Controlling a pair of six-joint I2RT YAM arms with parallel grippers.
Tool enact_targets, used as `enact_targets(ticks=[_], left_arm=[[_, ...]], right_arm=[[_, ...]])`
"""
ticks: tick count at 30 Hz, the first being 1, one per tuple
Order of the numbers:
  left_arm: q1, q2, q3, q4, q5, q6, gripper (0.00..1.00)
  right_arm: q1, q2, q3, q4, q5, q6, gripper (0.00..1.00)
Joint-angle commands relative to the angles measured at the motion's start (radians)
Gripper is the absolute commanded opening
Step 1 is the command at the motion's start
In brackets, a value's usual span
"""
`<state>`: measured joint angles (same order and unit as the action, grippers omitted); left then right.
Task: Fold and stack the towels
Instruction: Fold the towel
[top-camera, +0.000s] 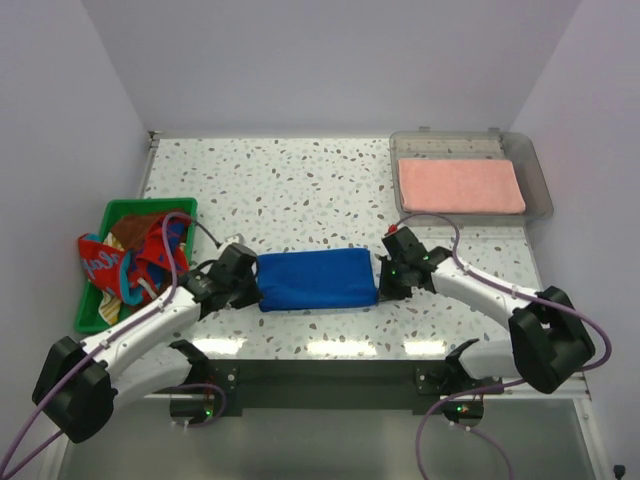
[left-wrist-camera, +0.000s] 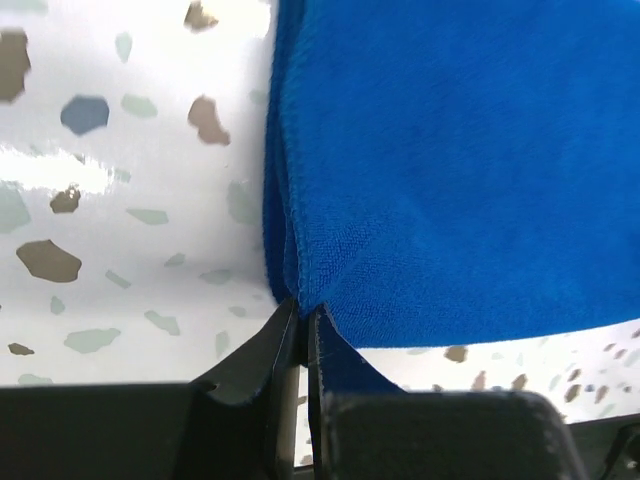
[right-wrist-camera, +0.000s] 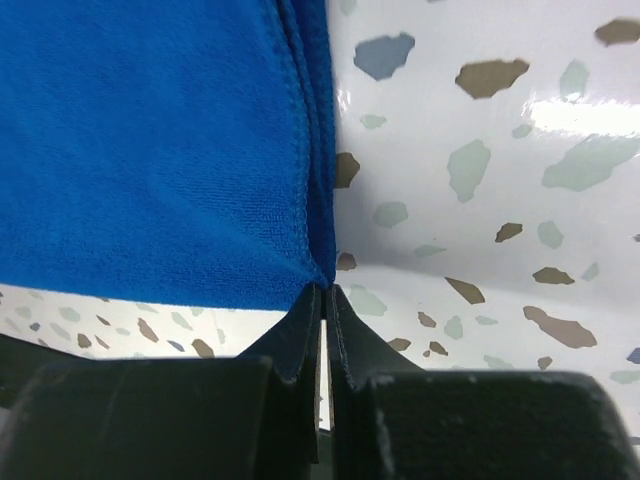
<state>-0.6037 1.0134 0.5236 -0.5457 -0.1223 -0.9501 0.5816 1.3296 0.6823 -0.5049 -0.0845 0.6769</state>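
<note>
Top external view showed us the left claw (top-camera: 248, 283) and right claw (top-camera: 383, 277) each clenched on the folded blue towel (top-camera: 318, 279); we judged it soft, light and floppy, best held by its layered corners.

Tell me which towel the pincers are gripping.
The plain blue towel mid-table, pinched at both ends; the pink one lies in the clear tray, the others crumpled in the green basket.

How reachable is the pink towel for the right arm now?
Probably not yet: the right gripper is shut on the blue towel. Otherwise nothing stands between it and the pink towel in the tray.
</note>
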Motion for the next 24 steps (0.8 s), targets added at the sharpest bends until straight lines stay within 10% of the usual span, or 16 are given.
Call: enact_targets(ticks=[1,15,24], left_arm=[[-0.001,0.002,0.116,-0.091,-0.082,0.036,0.03],[0.093,0.179,0.401,-0.152,-0.065,0.18,0.02],[0.091,0.051,0.123,-0.063,0.147,0.076,0.01]], right_arm=[[0.0,-0.046,0.1,-0.095,0.068,-0.04,0.0],[-0.003,0.042,0.408,-0.205,0.15,-0.106,0.0],[-0.005,0.014,0.32,-0.175,0.088,-0.083,0.0]])
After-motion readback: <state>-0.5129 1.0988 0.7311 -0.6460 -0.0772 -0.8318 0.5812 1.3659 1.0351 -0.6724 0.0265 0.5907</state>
